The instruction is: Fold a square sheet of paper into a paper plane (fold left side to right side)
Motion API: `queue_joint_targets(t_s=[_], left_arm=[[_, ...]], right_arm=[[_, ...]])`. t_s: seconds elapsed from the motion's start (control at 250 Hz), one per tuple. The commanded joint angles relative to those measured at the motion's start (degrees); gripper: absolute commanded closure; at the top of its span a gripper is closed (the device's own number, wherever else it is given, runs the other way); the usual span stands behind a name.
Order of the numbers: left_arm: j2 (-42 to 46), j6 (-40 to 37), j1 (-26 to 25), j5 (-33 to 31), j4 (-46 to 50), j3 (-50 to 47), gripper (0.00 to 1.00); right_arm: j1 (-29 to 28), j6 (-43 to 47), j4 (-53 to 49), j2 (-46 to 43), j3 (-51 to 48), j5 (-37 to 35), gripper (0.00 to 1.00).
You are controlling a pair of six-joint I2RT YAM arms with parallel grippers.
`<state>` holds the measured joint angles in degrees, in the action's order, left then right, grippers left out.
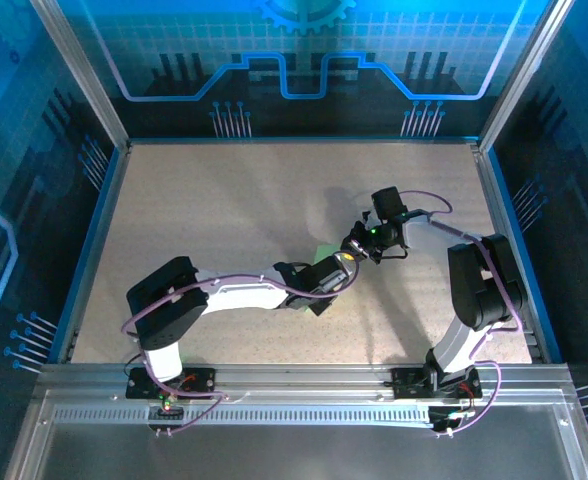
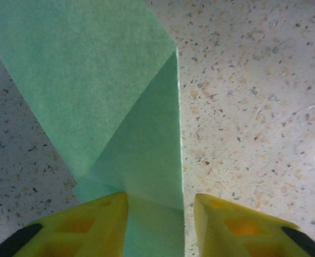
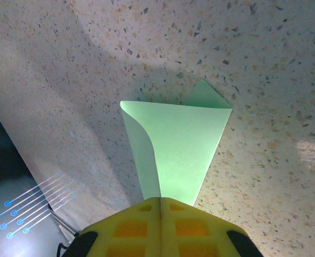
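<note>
The pale green sheet of paper (image 1: 321, 254) lies partly folded near the table's middle, between the two grippers. In the left wrist view the sheet of paper (image 2: 93, 80) shows a diagonal flap over a straight vertical edge. A strip of it runs between the yellow fingers of my left gripper (image 2: 158, 206), which stands open; the right finger (image 2: 222, 219) is clear of the paper's edge. My right gripper (image 3: 161, 201) is shut on a corner of the sheet of paper (image 3: 184, 144), which rises from the fingertips with one side curling. From above, the left gripper (image 1: 336, 268) and right gripper (image 1: 358, 246) nearly meet.
The speckled table (image 1: 224, 200) is bounded by blue side walls (image 1: 86, 250) and an aluminium rail (image 1: 304, 375) at the near edge. The right wrist view shows the table's edge and a dark blue wall (image 3: 18, 203) at lower left.
</note>
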<state>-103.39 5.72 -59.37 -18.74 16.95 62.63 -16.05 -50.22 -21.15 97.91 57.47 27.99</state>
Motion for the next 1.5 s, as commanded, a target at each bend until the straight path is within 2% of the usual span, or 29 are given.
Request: queue_joint_targets(t_s=[0.0,0.22,0.735,0.875,1.059,1.159,1.259,1.383,1.494], left_arm=[[-0.8,-0.8,0.0,-2.2,1.9,1.7,0.68],[-0.9,-1.0,0.0,-1.1,1.3,1.6,0.80],[-1.0,-2.0,0.0,0.9,0.8,2.1,0.78],[-1.1,-2.0,0.2,0.6,0.5,1.8,0.85],[0.0,-0.1,1.5,2.6,-0.4,0.4,0.94],[1.6,1.7,3.3,5.8,-1.7,-1.2,0.96],[3.3,3.1,5.0,10.0,-4.0,-3.0,0.96],[3.9,5.9,8.1,17.7,-6.6,-4.2,0.97],[3.0,11.3,13.1,27.9,-9.5,-4.7,0.99]], right_arm=[[0.2,-1.0,-0.2,0.8,0.1,1.3,1.00],[0.2,-0.8,-0.4,1.6,0.3,0.9,1.00],[-0.4,-0.8,-0.6,2.6,0.9,0.0,1.00],[-0.5,-0.7,-0.7,2.5,1.0,-0.2,1.00],[0.0,0.7,-0.7,-0.9,0.8,-3.0,0.76],[1.2,2.4,-0.7,-6.4,-0.4,-6.5,0.58],[3.5,4.7,-2.9,-12.6,-2.0,-10.0,0.46],[6.8,7.7,-6.2,-18.4,-5.1,-10.9,0.43],[8.4,9.4,-6.6,-22.4,-9.2,-10.3,0.42]])
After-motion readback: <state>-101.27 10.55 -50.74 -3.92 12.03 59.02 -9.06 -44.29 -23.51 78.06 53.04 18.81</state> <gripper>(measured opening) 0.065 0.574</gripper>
